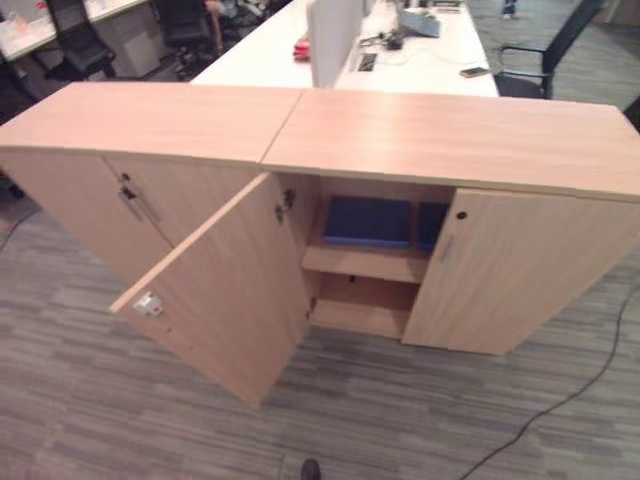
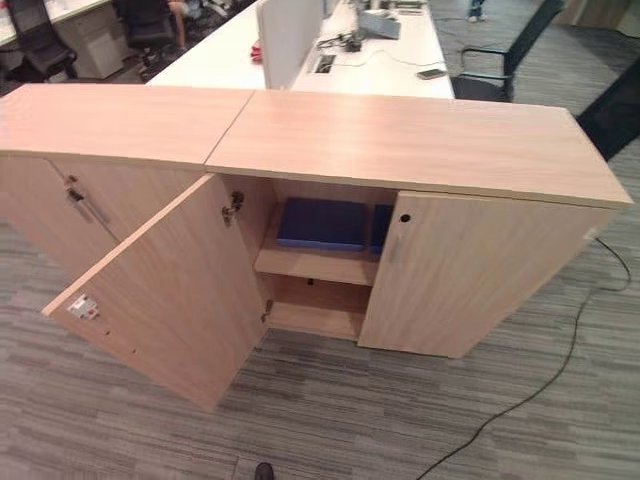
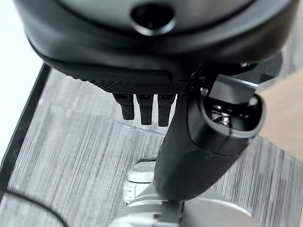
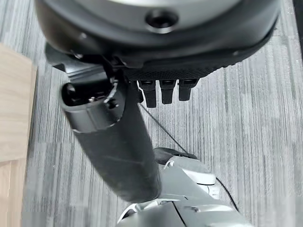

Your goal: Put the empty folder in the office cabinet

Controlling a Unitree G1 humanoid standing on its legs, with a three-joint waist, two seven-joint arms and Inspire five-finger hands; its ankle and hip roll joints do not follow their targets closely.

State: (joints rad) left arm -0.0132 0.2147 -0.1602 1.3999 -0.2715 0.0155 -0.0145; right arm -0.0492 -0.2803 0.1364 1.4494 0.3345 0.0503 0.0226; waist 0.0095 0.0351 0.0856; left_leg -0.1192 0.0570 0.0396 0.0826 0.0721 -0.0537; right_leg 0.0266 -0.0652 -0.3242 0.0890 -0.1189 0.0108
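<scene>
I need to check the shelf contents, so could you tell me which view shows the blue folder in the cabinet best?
The right eye view: the blue folder lies flat on the upper shelf, seen squarely. The left eye view shows it equally whole; both wrist views face the floor.

Blue folder [image 2: 321,223] flat on the upper shelf [image 2: 315,264] of the cabinet [image 2: 400,140], left door [image 2: 165,290] ajar.

No readable text, labels or numbers — none

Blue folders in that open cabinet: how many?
2, both on the upper shelf: one folder in full view, another beside it, partly behind the closed door. More may be hidden.
</scene>
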